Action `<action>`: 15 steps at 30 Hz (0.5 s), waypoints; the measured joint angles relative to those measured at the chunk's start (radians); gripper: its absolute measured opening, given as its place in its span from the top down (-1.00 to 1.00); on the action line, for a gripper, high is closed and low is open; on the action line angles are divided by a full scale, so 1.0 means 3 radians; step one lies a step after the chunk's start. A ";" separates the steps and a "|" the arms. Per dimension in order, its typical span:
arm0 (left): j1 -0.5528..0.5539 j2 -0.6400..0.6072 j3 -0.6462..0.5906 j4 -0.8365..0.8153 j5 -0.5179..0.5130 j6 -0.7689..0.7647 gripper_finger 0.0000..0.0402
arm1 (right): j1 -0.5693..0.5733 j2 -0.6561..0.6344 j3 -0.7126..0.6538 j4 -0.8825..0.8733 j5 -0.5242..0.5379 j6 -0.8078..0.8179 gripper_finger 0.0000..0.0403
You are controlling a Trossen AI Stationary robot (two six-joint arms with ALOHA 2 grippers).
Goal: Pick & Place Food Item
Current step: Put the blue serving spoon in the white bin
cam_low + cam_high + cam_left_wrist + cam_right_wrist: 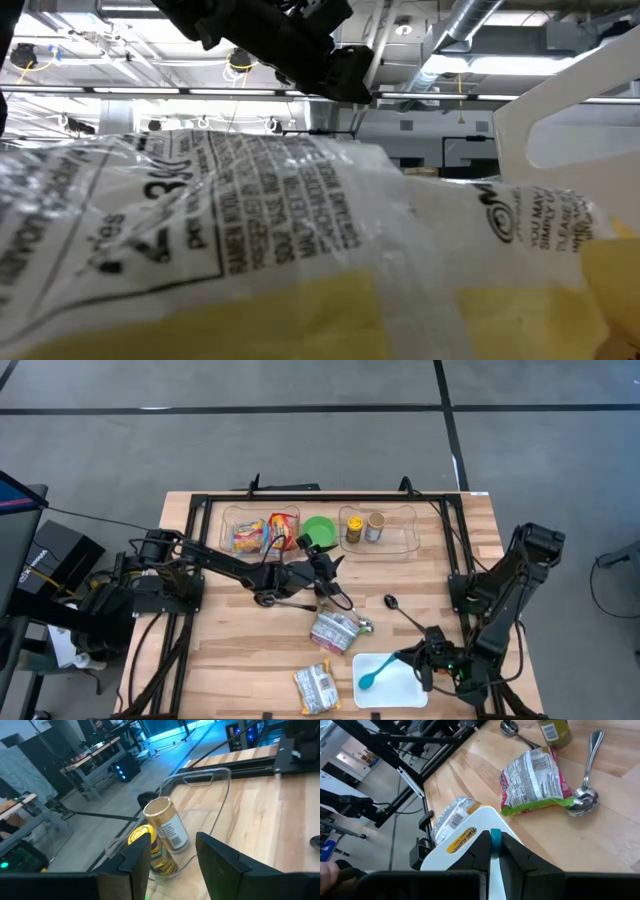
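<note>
A pink-and-green food packet (335,630) lies flat on the table's middle, and a yellow packet (317,688) lies near the front edge. More packets (262,535) sit in a clear tray at the back. My left gripper (330,557) is partly open beside a green bowl (320,530); its wrist view looks at two jars (165,837). My right gripper (418,660) is shut on a teal spoon (372,678) over a white plate (395,690) at the front right. My right gripper pinches the teal spoon's handle (496,836) between its two fingers, near its free end. The fingers come slanting down from the table's right side, along the spoon. The spoon's bowl end (367,682) is over the white plate; I cannot tell whether it rests there.
A second clear tray (405,540) at the back holds two jars (364,528). A black spoon (392,602) and a silver spoon (585,795) lie near the pink-and-green packet. In the low view the yellow packet (250,250) fills the foreground. A black frame (450,510) borders the table.
</note>
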State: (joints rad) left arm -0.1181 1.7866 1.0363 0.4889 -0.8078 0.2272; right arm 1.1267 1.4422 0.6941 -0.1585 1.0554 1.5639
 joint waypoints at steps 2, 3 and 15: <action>0.0000 0.0000 0.0001 0.0010 0.0010 0.0000 0.26 | 0.0003 0.0015 0.0000 0.0008 -0.0024 0.0000 0.91; 0.0000 0.0000 0.0001 0.0009 0.0010 0.0000 0.26 | 0.0013 0.0014 0.0000 0.0010 -0.0024 -0.0001 0.91; 0.0000 0.0000 0.0001 0.0009 0.0010 0.0001 0.26 | 0.0084 0.0014 0.0000 0.0009 -0.0046 -0.0011 0.90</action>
State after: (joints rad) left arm -0.1181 1.7866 1.0367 0.4915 -0.8048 0.2274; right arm 1.1519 1.4464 0.6941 -0.1558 1.0415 1.5604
